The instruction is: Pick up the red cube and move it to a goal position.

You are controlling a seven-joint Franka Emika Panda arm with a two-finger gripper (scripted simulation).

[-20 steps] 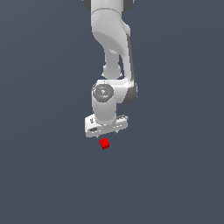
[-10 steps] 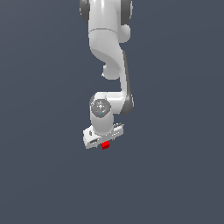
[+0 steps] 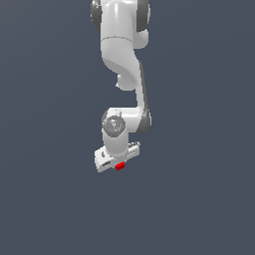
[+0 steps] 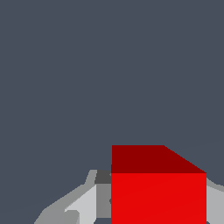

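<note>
Lowered since the earlier frames, the arm (image 3: 122, 60) now has its gripper (image 3: 118, 163) down around the cube (image 3: 119, 166), so only a sliver of red shows beneath the white hand in the exterior view. Seen from the wrist, the cube (image 4: 158, 192) fills the space between the fingers (image 4: 74, 205), one grey finger on each side of it. Whether the fingers press on its faces cannot be told. Plain dark grey ground (image 3: 199, 199) surrounds everything.
</note>
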